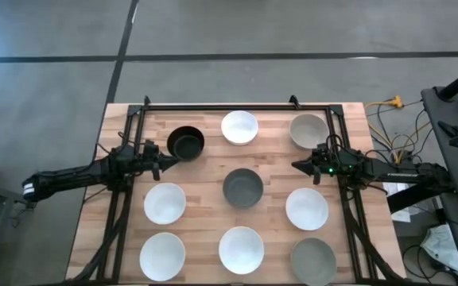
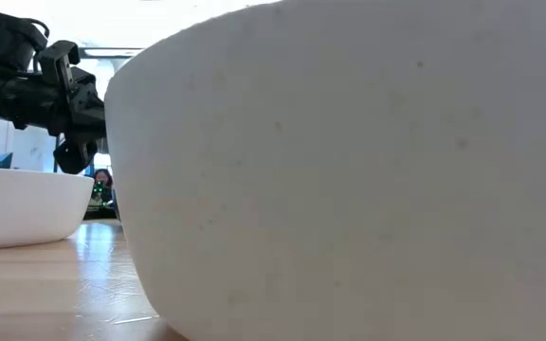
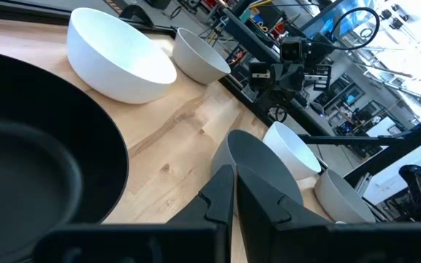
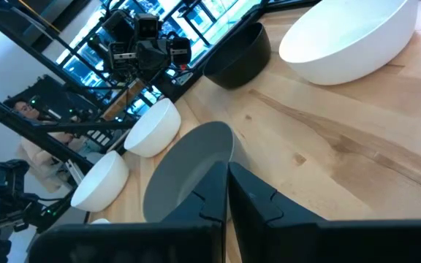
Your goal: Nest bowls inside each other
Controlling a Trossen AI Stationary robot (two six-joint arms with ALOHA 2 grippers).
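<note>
Bowls [image 1: 239, 127], nine smooth round ones in white, grey and black, sat apart in three rows on the pale plank surface [image 1: 205, 179], none nested. The left tool [image 1: 165, 157], fingers pressed together, hung just beside the glossy black bowl [image 1: 185, 142]. The right tool [image 1: 297, 165], also pressed together, hovered between two bowls, holding nothing.

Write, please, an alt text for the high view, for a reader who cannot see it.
Nine bowls sit in three rows on a wooden table: five white, three grey, one black. The left gripper is beside the black bowl; the right gripper waits opposite.
</note>
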